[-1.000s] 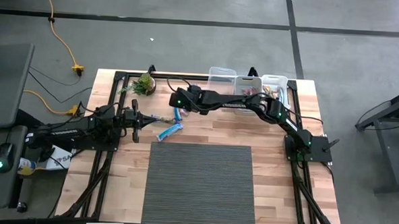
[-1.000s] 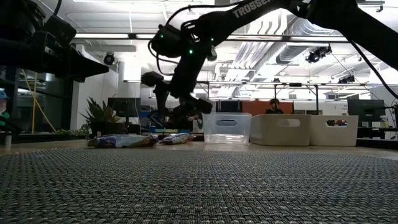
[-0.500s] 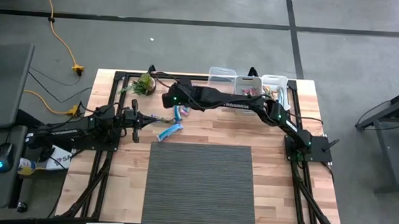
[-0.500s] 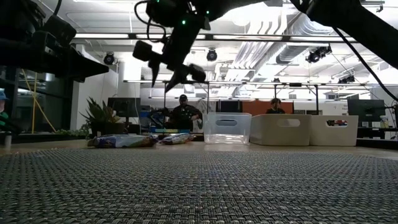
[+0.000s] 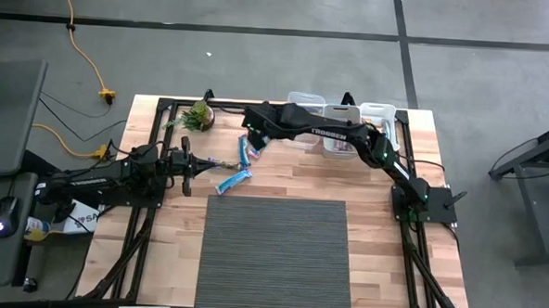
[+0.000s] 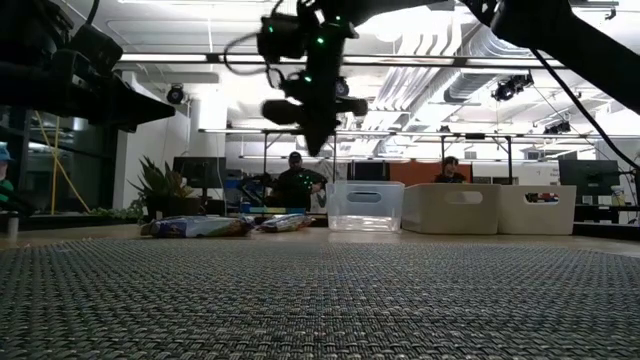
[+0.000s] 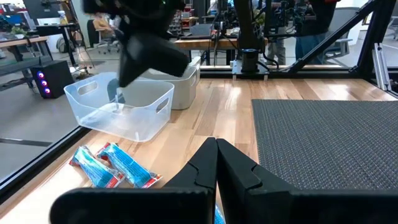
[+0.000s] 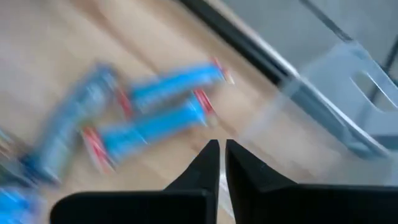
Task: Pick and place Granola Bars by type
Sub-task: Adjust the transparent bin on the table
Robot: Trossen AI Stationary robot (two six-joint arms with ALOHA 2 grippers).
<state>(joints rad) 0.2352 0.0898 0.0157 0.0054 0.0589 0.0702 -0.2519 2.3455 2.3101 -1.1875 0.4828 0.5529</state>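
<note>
Several Granola Bars lie flat on the wooden table just beyond the grey mat's far left corner: blue ones with red ends [image 5: 246, 153] [image 8: 152, 124] and a bright blue one [image 5: 233, 180]. My right gripper [image 5: 253, 137] [image 6: 318, 140] hangs high above them with its fingers shut [image 8: 218, 147] and nothing between them. My left gripper [image 5: 187, 165] [image 7: 216, 148] is shut and empty, just left of the bars, pointing toward the table's right.
A clear bin [image 5: 305, 102] [image 6: 365, 205] and two white bins [image 5: 341, 115] [image 5: 378, 114] stand in a row along the far edge. A small potted plant [image 5: 199, 115] is at the far left. The grey mat [image 5: 275, 252] covers the near middle. People show in the room beyond.
My right gripper has risen from just above the bars to well above the table, swung toward the bins on the right, and shut with nothing in it. The bars lie where they were.
</note>
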